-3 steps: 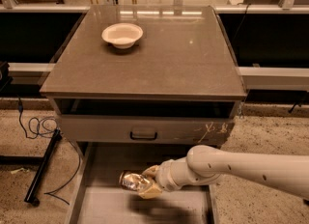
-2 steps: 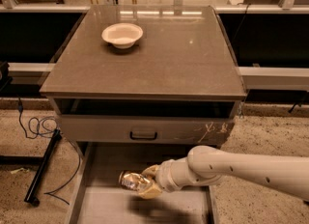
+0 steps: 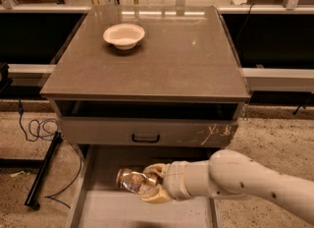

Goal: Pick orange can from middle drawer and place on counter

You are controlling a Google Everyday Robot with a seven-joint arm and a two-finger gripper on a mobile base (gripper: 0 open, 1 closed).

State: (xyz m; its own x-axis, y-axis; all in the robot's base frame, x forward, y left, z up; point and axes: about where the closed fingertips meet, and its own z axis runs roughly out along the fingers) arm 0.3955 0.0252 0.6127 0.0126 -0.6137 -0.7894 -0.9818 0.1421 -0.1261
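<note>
Pinching the orange can by its right end, the gripper hung low over the middle drawer. The can lay on its side. Its long way ran left to right, and it stuck out to the left of the gripper. The counter was higher up and farther back, past the drawer with the black handle. I think the can had to go up first, then back, away from the white bowl.

We see the gripper over the middle drawer, clasping the orange can and hiding its right end. The drawer's front is cut off at the bottom edge.
</note>
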